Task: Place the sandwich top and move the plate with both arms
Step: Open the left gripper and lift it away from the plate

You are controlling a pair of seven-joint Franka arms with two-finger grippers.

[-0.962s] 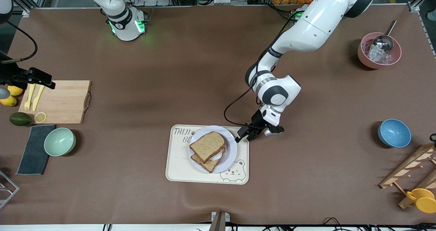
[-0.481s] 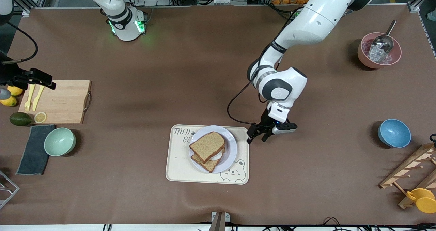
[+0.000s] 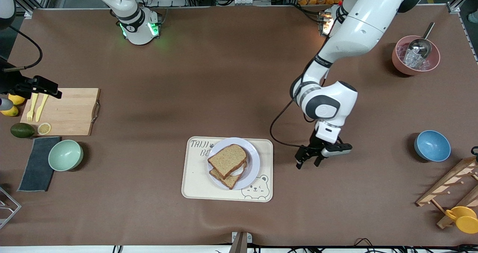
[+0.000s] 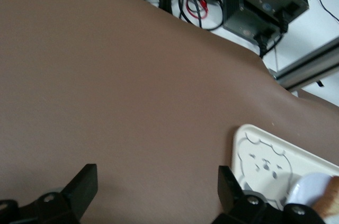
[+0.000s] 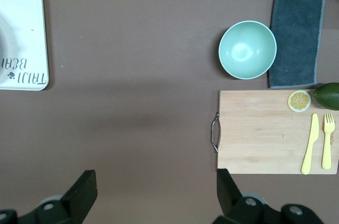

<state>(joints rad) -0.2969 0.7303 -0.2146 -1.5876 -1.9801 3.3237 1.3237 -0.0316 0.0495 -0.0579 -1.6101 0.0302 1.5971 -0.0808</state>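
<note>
The left pincer (image 3: 308, 162) is hanging with its fingers spread wide and gripping nothing, over bare brown table (image 3: 231, 88) just beside the tray's (image 3: 198, 186) edge toward the left arm's end; in the left wrist view its two black fingertips (image 4: 79, 187) are standing far apart above the table, with a corner of the tray and its printed bear face (image 4: 262, 163) showing next to one of them. The sandwich top (image 3: 227, 159) is lying well apart from this pincer, toward the right arm's end of it, resting askew on the lower bread slice (image 3: 226, 179) with a white egg edge (image 3: 239, 170) peeking out between them. Both slices are sitting on the plate (image 3: 254, 162), which is resting on the cream tray. The tray is bearing dark lettering, starting with "T" (image 3: 199, 144) and below it a word starting "BE", the rest being covered by the plate; the right wrist view is showing the lettering upside down. The right pincer (image 3: 44, 90), likewise released and empty, is waiting over the wooden cutting board (image 3: 67, 113), above the yellow fork (image 3: 31, 107) and knife (image 3: 42, 106); a lemon slice (image 3: 44, 128), an avocado (image 3: 21, 130), a mint bowl (image 3: 65, 155) and a dark cloth (image 3: 36, 163) are lying nearby.
</note>
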